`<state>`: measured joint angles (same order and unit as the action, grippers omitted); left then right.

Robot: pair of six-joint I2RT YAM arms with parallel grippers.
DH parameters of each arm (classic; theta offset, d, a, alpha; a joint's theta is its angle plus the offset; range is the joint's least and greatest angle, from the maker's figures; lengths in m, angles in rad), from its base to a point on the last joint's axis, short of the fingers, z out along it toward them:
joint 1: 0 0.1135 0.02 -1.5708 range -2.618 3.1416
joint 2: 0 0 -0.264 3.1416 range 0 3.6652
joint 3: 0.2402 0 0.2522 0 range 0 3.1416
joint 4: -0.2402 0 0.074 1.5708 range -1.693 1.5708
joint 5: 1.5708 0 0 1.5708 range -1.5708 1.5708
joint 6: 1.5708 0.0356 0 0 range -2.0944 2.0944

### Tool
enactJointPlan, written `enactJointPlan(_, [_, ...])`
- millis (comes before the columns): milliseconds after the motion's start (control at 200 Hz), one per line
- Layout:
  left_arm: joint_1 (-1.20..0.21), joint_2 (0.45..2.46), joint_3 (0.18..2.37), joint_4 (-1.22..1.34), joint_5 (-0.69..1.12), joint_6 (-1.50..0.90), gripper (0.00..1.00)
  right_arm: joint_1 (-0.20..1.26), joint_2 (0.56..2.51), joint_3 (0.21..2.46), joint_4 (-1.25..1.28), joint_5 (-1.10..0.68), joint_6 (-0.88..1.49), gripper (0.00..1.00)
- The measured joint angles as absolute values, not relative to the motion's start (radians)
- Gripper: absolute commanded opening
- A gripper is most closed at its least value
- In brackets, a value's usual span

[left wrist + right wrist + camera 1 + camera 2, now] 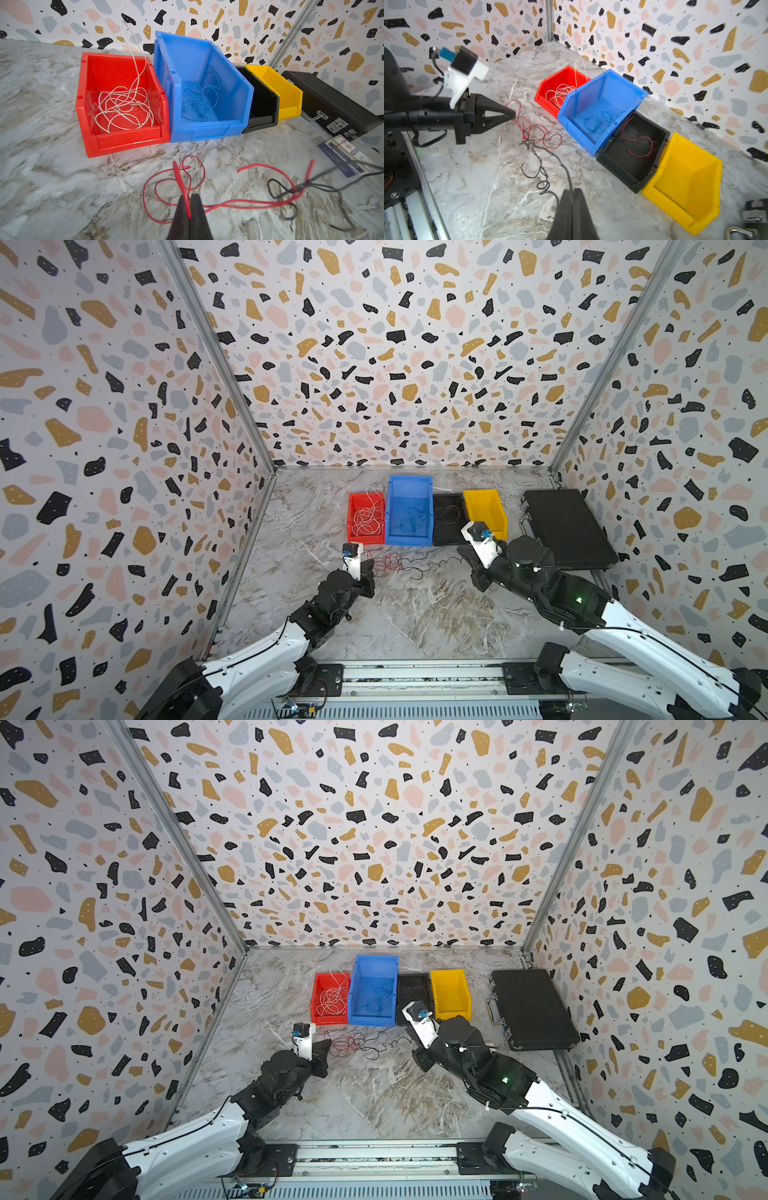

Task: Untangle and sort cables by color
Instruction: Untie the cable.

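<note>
Fingers of the left gripper pinch the red cable, the right gripper clamps the black cable — the two tangled on the table, yet to be parted. White cables lie in the red bin, blue cables in the blue bin — done. The right wrist view, unlike the left, shows a red strand in the black bin.

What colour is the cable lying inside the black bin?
The cable is red; right wrist view.
</note>
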<state>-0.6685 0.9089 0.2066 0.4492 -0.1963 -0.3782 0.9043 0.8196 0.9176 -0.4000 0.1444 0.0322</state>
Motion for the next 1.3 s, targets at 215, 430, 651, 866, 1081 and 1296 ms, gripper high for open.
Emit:
enactJointPlan(215, [-0.669,0.927,0.207,0.453,-0.216,-0.377,0.00,0.877,0.759,1.060,-0.553,0.247,-0.036,0.04])
enactJointPlan(430, [-0.662,0.901,0.207,0.435,-0.249,-0.357,0.00,0.856,0.766,1.218,-0.631,0.355,-0.106,0.03])
enactJointPlan(651, [-0.650,0.892,0.206,0.419,-0.257,-0.348,0.00,0.842,0.850,1.324,-0.656,0.416,-0.166,0.03])
enactJointPlan(866, [-0.649,0.877,0.159,0.454,-0.189,-0.335,0.03,0.761,0.979,1.388,-0.662,0.443,-0.218,0.03])
enactJointPlan(1081, [-0.692,0.954,0.235,0.458,0.050,-0.290,0.02,0.715,1.138,1.332,-0.584,0.415,-0.241,0.03])
enactJointPlan(1296, [-0.800,1.003,0.456,0.451,0.318,-0.242,0.00,0.576,1.332,1.298,-0.530,0.288,-0.225,0.02])
